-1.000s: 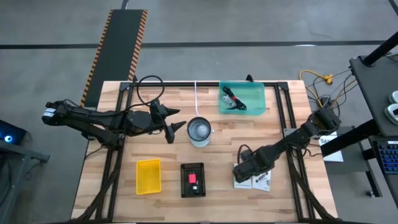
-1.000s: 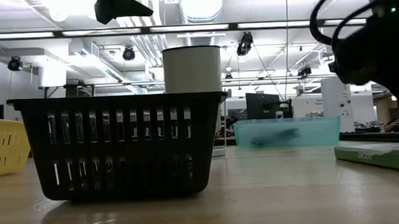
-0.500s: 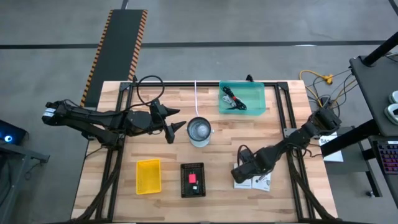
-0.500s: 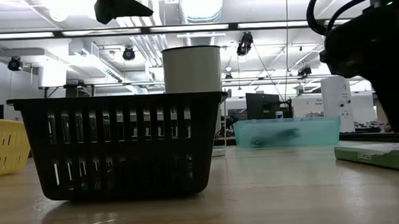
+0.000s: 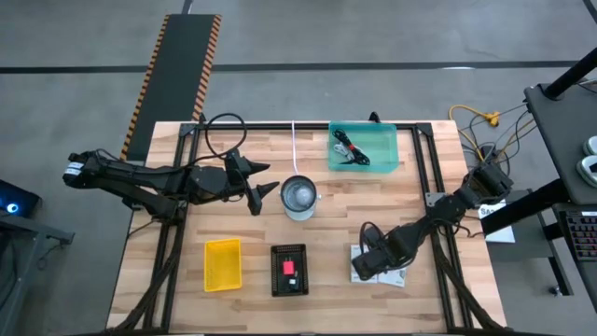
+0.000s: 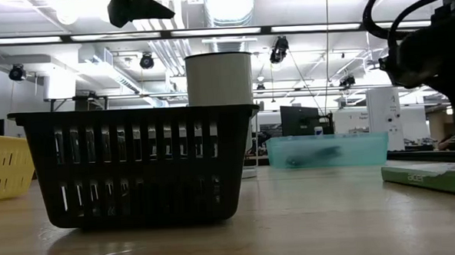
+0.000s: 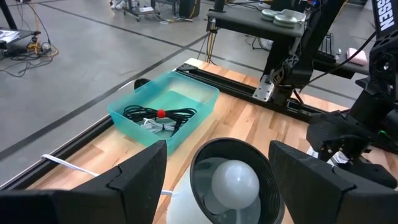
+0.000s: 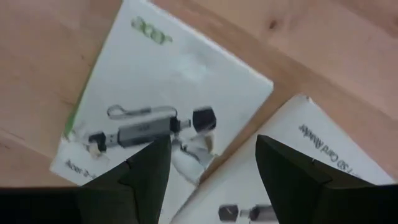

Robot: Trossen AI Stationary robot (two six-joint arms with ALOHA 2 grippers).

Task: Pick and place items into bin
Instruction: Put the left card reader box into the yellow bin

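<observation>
The right gripper (image 5: 371,265) hangs low over the two white printed packets (image 5: 381,269), its fingers (image 8: 146,180) spread wide and holding nothing; in the right wrist view they frame the packet printed with a USB-stick picture (image 8: 161,106), with the second packet (image 8: 292,168) lying beside it. Whether the fingertips touch the paper cannot be told. The right arm (image 5: 438,217) reaches in from the surface's right edge, stretched low and slanting toward the packets.

The left gripper (image 5: 264,191) hovers just beside the round metal cup (image 5: 299,198), on the cup's left — fingers (image 7: 118,183) parted narrower than the cup's mouth, empty. The left arm (image 5: 140,182) lies nearly level, coming from the left edge.

Beyond the cup, at the far edge, the teal bin (image 5: 363,147) holds black and white coiled cables (image 5: 350,149). On the near side of the cup stands a black basket (image 5: 289,270) with a small pink cube (image 5: 289,268) in it, and to that basket's left a yellow tray (image 5: 223,264). Bare wooden surface (image 5: 336,205) lies between the cup and the packets — and between the packets and the teal bin.
</observation>
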